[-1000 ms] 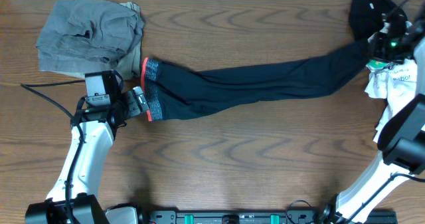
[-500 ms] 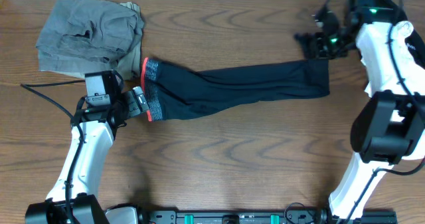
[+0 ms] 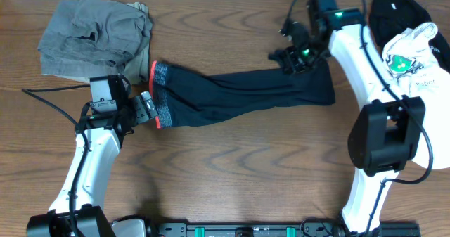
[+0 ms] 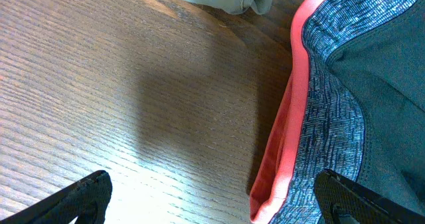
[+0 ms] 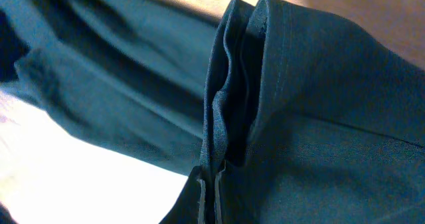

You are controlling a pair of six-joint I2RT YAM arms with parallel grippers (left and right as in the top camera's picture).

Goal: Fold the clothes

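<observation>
Black athletic trousers [image 3: 239, 89], one pair, lying lengthwise across the middle of the wooden table [image 3: 232, 167], grey waistband [image 3: 161, 93] with red-orange lining at the left end. Right claw [image 3: 292, 56]: jaws pressed together on a bunched fold of the dark cloth near the leg ends, the pinched layers standing up between the fingertips [image 5: 209, 197] in the wrist view. It holds that cloth over the upper edge of the legs, right of centre. The legs are doubled back on themselves, with the fold line at the right. Left claw [image 3: 144, 109]: jaws spread wide at the lower corner of the waistband, one finger [image 4: 86, 194] over bare wood, the other [image 4: 362, 197] over the waistband cloth; holds nothing, and contact with the cloth cannot be told. Change from a second ago: the legs then lay stretched out to the far right edge with the right claw there; the claw has since carried the leg ends leftward over the trousers, shortening the spread. The left claw and waistband have not moved. Also present: grey garment [image 3: 95, 33], crumpled, top left; black garment [image 3: 397, 12] and white garment [image 3: 411, 54], top right.
</observation>
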